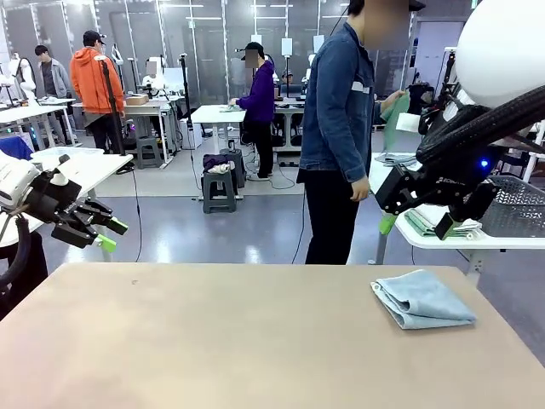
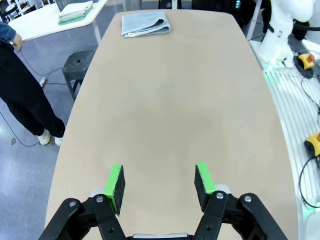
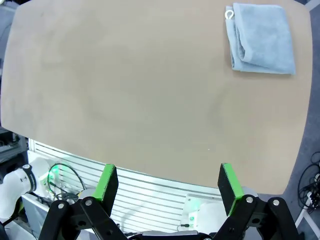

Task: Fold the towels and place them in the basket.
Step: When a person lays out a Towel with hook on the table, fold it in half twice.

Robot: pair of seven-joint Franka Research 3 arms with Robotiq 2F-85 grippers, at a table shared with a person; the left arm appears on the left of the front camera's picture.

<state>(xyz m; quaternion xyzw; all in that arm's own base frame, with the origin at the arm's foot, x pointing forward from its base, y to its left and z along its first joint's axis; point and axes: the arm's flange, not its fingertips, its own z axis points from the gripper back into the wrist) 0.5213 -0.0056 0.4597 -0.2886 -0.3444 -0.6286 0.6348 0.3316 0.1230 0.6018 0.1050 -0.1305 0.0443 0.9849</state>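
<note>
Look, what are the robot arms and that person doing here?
A blue towel lies folded on the table, toward its far right side. The left arm and right arm hang above the table with jaws open, holding nothing. The person stands at the far side, turned toward a side table, and seems to hold a green towel. The basket sits on that side table beside more folded towels.

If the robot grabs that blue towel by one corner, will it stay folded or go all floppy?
Probably floppy: the light blue towel lies in soft, rounded folds, so it would likely droop and unfold. It looks thin, so it is likely light. Pushed, it may bunch up rather than slide across the table.
</note>
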